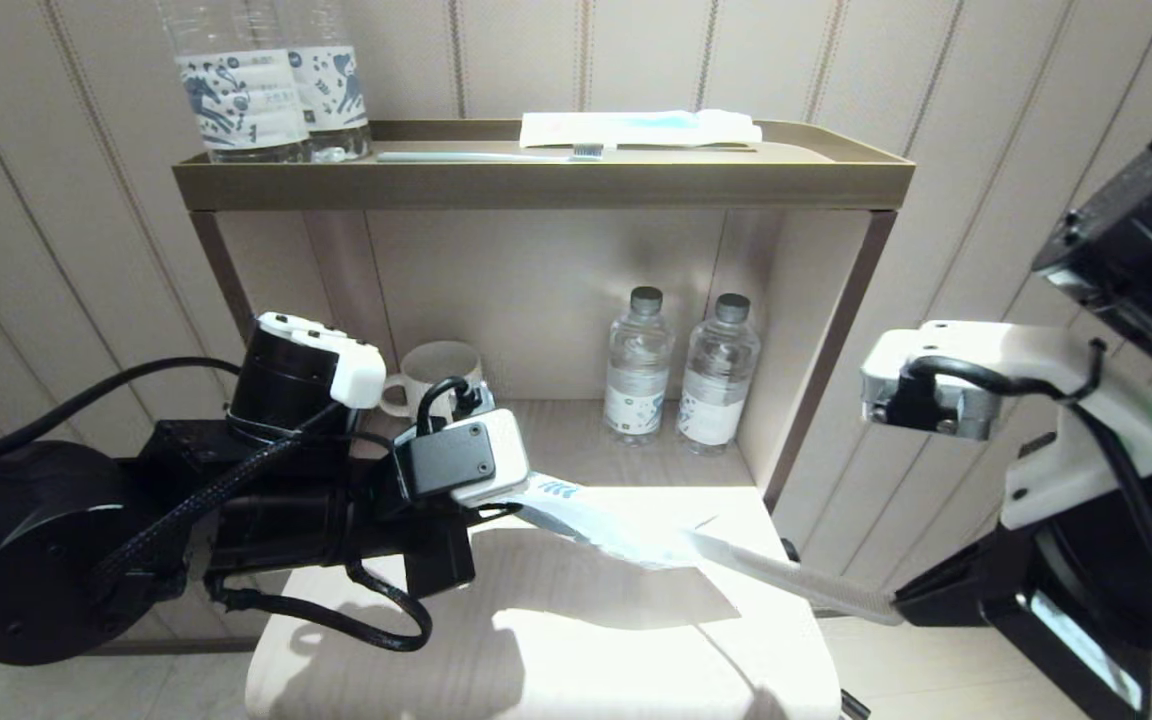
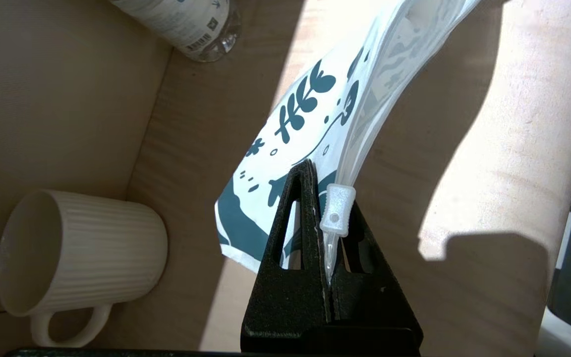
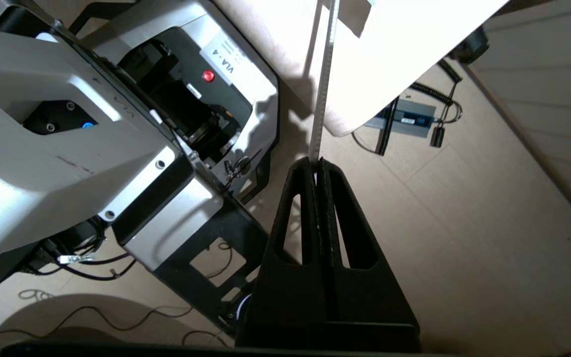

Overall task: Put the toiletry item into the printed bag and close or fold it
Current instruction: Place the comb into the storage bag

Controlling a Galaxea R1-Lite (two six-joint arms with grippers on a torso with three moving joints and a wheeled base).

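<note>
With the left gripper (image 1: 521, 500) clenched on the printed bag (image 1: 601, 530) at nine o'clock above the desk (image 1: 536, 640) and the right gripper (image 1: 896, 605) clenched on the toiletry item (image 1: 786, 578) at three o'clock, a skewed push could crumple the bag's mouth.

The printed bag (image 2: 310, 99) was white with dark teal-blue leaf sprigs, dots and curls. The ribbed mug (image 2: 82, 253) was cream. Both pincers were black: left pincer (image 2: 322, 198), right pincer (image 3: 317, 163). The bottle labels (image 1: 236, 100) were white with blue figures.
</note>
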